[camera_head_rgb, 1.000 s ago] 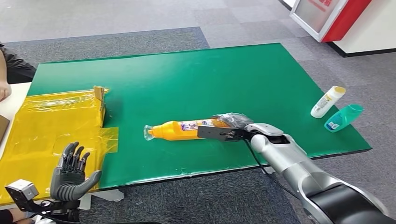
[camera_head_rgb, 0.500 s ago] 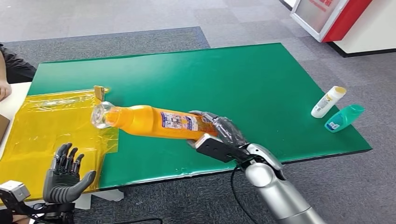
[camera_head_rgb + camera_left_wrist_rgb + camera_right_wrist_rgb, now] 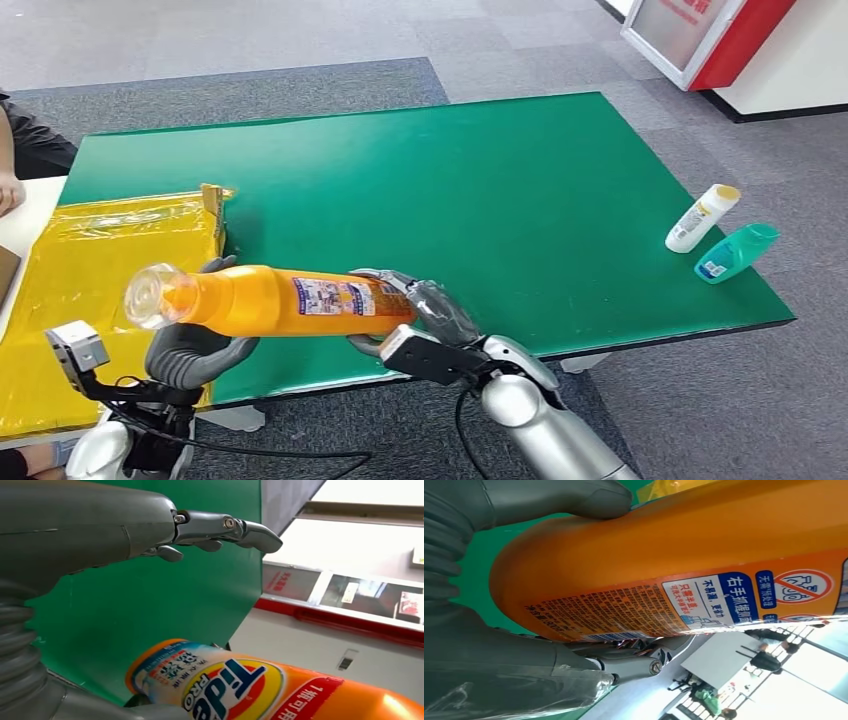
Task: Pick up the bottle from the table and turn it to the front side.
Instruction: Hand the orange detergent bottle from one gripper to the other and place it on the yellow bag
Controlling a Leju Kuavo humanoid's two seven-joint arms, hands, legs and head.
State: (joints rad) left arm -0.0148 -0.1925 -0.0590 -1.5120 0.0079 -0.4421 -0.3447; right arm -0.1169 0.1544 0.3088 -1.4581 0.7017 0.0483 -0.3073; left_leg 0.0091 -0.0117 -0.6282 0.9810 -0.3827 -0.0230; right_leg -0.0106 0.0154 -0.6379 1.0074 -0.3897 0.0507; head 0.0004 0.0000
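Since the earlier frames the orange plastic detergent bottle with the clear cap (image 3: 270, 300) has left the green table top (image 3: 480, 170) and moved from the middle of the head view to the lower left. It now hangs above the table's near edge, lying almost level, cap toward the left edge of the frame. The right hand (image 3: 425, 310) keeps its fingers wrapped round the bottle's base end; in the right wrist view its thumb (image 3: 559, 500) presses one side of the orange body and darker fingers (image 3: 634, 662) close under the other. The left hand (image 3: 190, 350), which hung open at the lower left before, has risen under the neck end and is open close beneath it. In the left wrist view its fingers (image 3: 225, 530) stand apart from the label, so it does not yet grip.

At the left of the head view a yellow plastic sheet (image 3: 90, 270) covers a surface beside the green top. At the right edge lie a small white bottle with a yellow cap (image 3: 702, 218) and a teal translucent bottle (image 3: 738, 251), just beside each other, well apart from both hands. A red and white cabinet (image 3: 720, 40) stands in the upper right.
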